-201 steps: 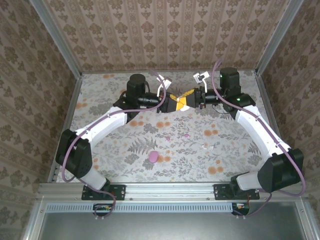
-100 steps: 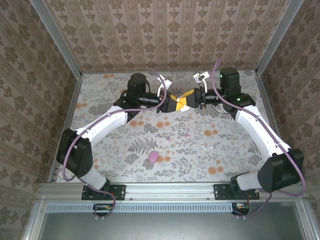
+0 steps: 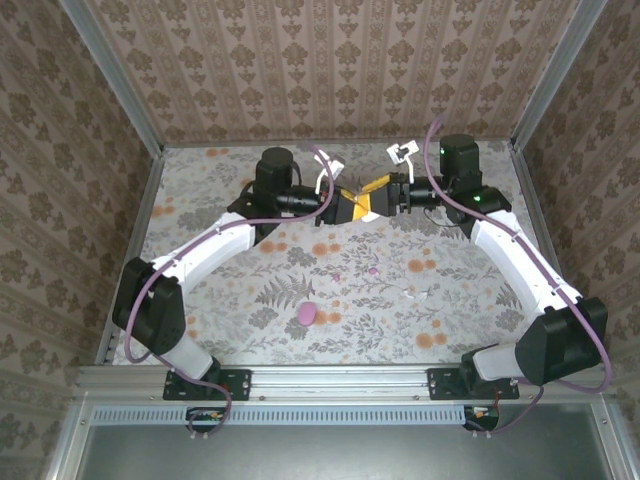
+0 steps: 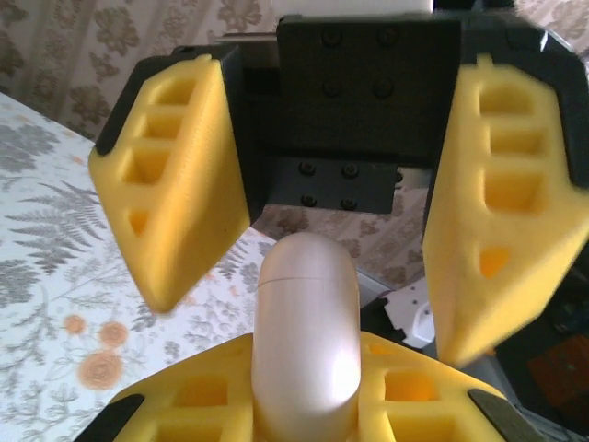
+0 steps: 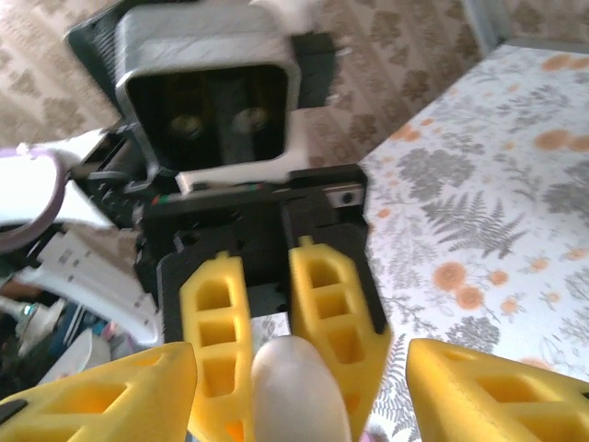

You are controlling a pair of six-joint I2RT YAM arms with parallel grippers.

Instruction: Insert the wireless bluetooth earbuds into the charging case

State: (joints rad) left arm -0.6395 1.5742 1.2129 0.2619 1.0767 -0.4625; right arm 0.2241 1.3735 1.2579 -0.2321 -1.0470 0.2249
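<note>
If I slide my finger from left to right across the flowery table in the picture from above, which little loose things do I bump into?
pink case → magenta bud → second magenta bud → white buds

White arms (image 3: 215,250), purple cables (image 3: 428,160), apparently foam yellow jaws

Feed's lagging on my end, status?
Left gripper shut on closed case. Right gripper open, jaws either side, clear of it. Buds loose on table. Nothing in the way.
</note>
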